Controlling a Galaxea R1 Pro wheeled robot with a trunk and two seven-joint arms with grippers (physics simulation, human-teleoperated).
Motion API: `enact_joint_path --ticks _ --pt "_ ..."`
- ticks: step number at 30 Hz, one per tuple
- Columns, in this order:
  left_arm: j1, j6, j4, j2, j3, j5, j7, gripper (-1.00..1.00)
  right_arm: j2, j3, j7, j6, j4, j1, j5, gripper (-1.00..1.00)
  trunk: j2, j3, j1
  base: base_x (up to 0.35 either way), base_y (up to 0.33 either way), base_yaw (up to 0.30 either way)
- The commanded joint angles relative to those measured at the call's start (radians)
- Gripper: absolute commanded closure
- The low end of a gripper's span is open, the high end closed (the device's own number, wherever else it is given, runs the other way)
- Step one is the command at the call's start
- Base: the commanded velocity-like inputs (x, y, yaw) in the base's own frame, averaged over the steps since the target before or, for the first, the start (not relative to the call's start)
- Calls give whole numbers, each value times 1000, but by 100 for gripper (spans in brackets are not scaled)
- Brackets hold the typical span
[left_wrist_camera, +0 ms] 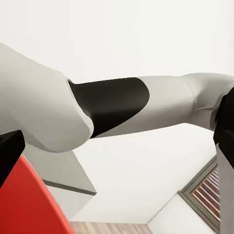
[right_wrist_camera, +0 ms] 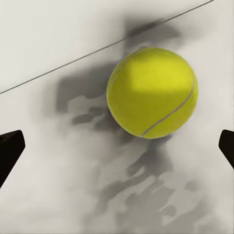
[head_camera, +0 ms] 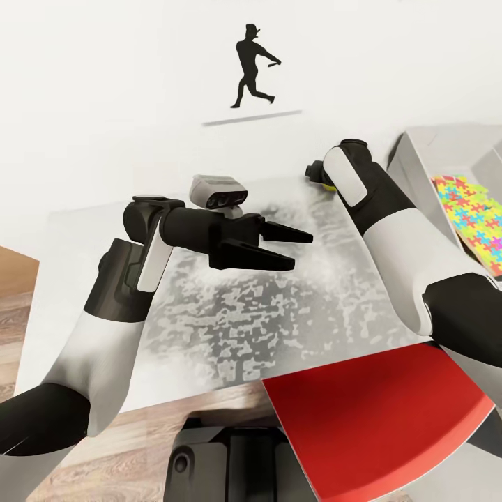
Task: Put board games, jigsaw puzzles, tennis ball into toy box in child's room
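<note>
1. Our right claw [right_wrist_camera: 117, 146] has its jaws spread wide, one dark tip at each edge of the wrist view, with the tennis ball [right_wrist_camera: 152, 92] sitting on the surface [right_wrist_camera: 73, 161] ahead of them, not yet between the tips.
2. The risk we see: the ball is round and free, so a tip nudging it first could send it rolling toward the wall.
3. In the head view the right arm reaches to the far edge, where a sliver of ball [head_camera: 326, 184] peeks out beside the wrist.
4. Our left claw [head_camera: 296, 249] hovers with its jaws apart, holding nothing, above mid-surface.
5. The toy box [head_camera: 411, 164] sits to the right with a jigsaw puzzle [head_camera: 474, 223] in it; we judge a loose grip could drop the ball on the way over.
</note>
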Motion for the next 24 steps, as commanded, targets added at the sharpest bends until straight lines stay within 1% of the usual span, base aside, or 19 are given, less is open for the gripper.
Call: enact_joint_path --ticks 1,24 --pt "-1 11 0 0 -1 2 -2 -100 -1 4 -9 1 -1 -1 -10 -100 -2 -2 1 0 0 0" --pt "0 11 0 1 -1 2 -2 -100 -5 4 -9 1 -1 -1 -10 -100 -2 -28 1 0 0 0"
